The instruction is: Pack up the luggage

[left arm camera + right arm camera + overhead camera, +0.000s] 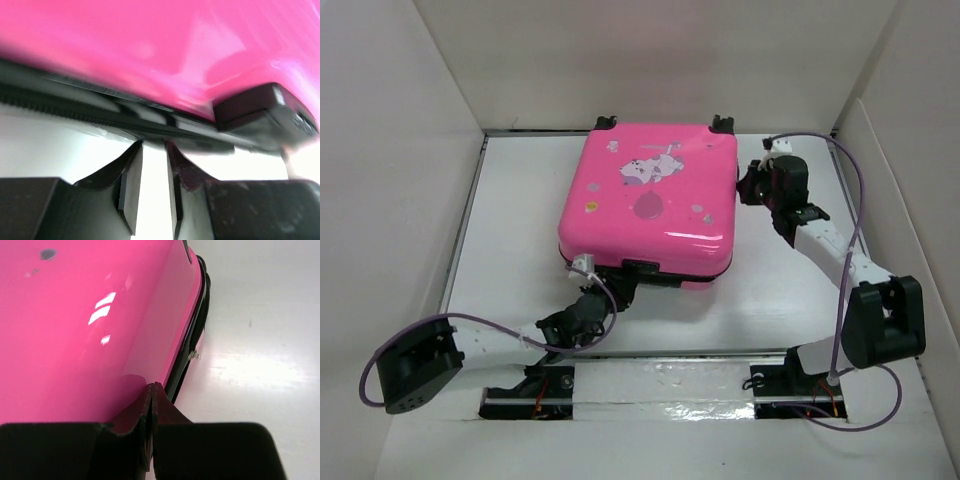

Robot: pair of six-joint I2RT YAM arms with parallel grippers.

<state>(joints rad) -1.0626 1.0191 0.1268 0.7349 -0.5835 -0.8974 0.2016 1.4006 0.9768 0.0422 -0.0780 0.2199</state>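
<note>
Top external view: closed luggage (645, 205) flat on the white tabletop (510, 260), pink printed shell facing up, set toward the far middle. Far edge close under the far wall (650, 60), with the two black wheels (605, 121) just short of it, so hardly any room there. To the left, a broad bare strip of tabletop up to the left wall. To the right, a strip about as wide, partly taken up by the right arm. Near side: a band of open tabletop between the luggage and the arm bases, crossed by the left arm. Outline close to square from above, so no clear long axis. Wheel end pointing away from the arms, handle (642, 267) end pointing toward them, the whole turned slightly off square to the tabletop edges. Left gripper (615, 295) tucked in at the near edge, just left of the handle. Left wrist view: fingers (127, 185) a narrow slit apart, tips right up at the black zipper trim (100, 107); cannot tell whether any of it is pinched. Right gripper (750, 185) at the right side of the luggage. Right wrist view: both fingers pressed flat together, nothing between them, tips at the pink side wall just above the dark trim; contact uncertain.
</note>
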